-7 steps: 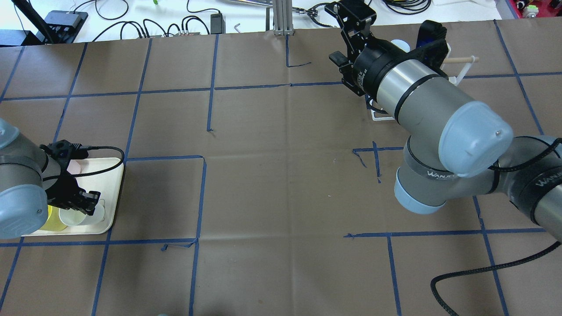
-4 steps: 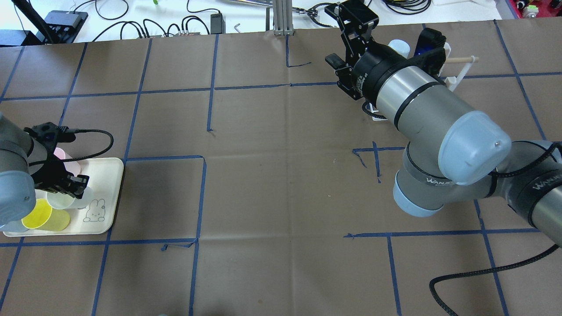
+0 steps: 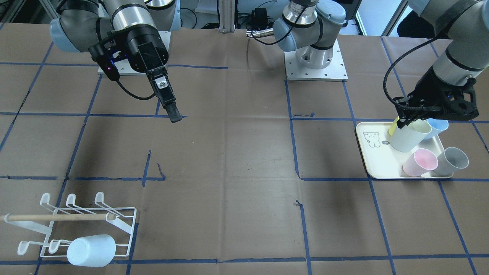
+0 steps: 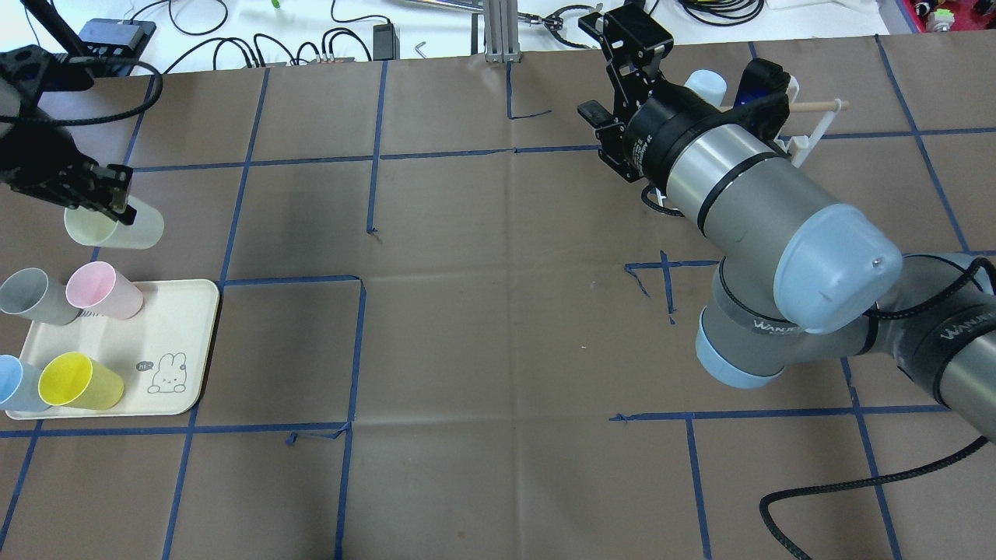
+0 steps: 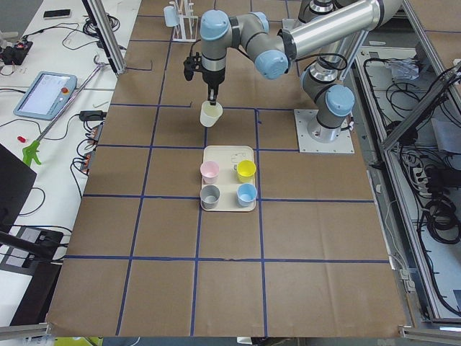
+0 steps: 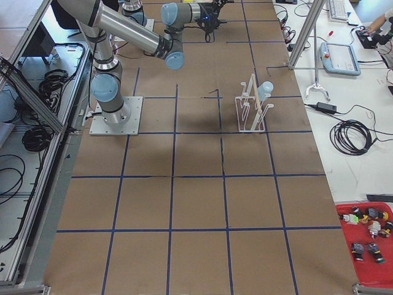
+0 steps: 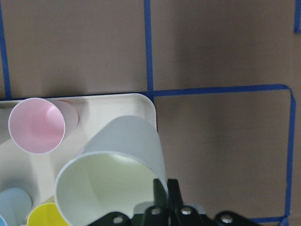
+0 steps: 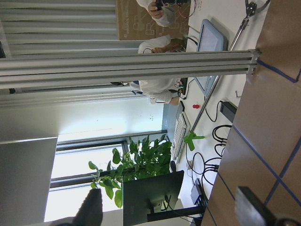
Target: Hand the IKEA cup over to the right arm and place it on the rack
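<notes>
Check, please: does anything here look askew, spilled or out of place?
Nothing is spilled or damaged. Only the pale green cup hangs tilted, pinched by its rim in the left hand.

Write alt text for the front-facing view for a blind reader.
At right, the left pincer holds a pale cup by its rim near a cream tray with a pink cup, a grey cup, a blue cup and a yellow cup. At upper left the right pincer hangs empty; a white rack at lower left carries one pale bluish cup.
</notes>
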### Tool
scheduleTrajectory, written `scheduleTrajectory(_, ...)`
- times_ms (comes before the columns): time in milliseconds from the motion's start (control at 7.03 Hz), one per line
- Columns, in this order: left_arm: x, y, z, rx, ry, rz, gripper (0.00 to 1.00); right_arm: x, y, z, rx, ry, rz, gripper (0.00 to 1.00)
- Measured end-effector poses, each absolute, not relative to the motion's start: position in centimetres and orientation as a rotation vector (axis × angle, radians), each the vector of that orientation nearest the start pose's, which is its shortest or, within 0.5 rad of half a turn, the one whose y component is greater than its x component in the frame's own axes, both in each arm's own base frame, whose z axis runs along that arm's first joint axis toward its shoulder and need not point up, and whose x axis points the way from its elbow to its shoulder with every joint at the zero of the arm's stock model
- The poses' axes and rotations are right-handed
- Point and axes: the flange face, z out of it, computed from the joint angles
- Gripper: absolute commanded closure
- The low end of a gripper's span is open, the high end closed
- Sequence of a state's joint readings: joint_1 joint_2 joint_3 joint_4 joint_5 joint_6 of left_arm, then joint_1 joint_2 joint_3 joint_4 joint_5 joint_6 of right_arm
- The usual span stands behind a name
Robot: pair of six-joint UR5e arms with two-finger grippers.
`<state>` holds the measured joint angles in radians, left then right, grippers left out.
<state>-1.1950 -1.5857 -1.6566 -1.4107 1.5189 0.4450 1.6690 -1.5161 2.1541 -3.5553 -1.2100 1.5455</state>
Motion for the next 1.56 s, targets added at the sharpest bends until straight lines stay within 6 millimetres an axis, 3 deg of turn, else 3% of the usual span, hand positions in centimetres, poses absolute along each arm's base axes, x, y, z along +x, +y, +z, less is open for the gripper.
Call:
scheduleTrajectory(285,0.6,-54.3,49.5,0.154,3.275,-0.296,1.0,21.1,-42.9,43.6,0.972,1.515,-0.783,0.0)
scheduleTrajectory(711,-4.6,-56.0,51.9,0.301,3.508,-0.813,1.0,21.2,-42.7,43.6,0.955,1.502,-0.792,0.0)
scheduleTrajectory(1138,-8.9,-56.0,50.4,0.593,3.514,-1.261,1.0,21.8,-43.1,42.6,1.011,1.563,-0.715,0.0)
scheduleTrajectory(1565,-12.3,-54.3,45.9,0.811,3.404,-1.492,1.0,23.6,-42.9,41.7,1.054,1.63,-0.613,0.0)
